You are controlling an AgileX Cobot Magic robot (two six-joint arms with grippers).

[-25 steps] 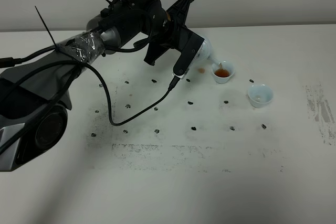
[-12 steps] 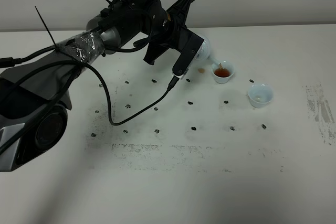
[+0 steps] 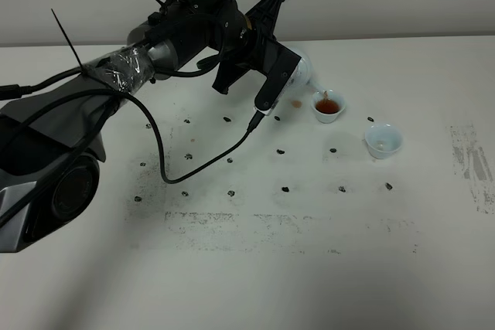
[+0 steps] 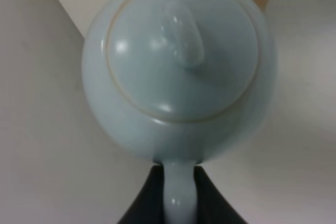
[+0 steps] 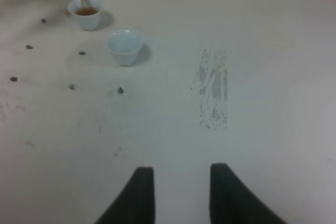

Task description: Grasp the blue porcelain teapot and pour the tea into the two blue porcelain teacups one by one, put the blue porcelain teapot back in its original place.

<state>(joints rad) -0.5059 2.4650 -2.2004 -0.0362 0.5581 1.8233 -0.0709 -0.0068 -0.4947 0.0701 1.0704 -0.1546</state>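
Observation:
My left gripper (image 3: 280,76) reaches across the table and is shut on the loop handle of the blue porcelain teapot (image 3: 302,73). The pot is tilted, its spout over the nearer blue teacup (image 3: 329,106), which holds dark reddish-brown tea (image 3: 329,107). The second teacup (image 3: 384,141) stands to its right and looks empty. In the left wrist view the teapot (image 4: 178,72) fills the frame, its handle between my black fingers (image 4: 149,195). My right gripper (image 5: 181,198) is open and empty, well short of the two cups (image 5: 86,13) (image 5: 125,46).
A small orange-brown drop (image 3: 296,103) lies on the white table left of the filled cup. Small dark marks (image 3: 285,188) dot the tabletop. A grey scuffed patch (image 3: 473,164) is at the right, also seen in the right wrist view (image 5: 212,95). A black cable (image 3: 201,168) trails across the table.
The teapot stays tilted over the nearer cup with tea running from the spout. No clear movement of either arm.

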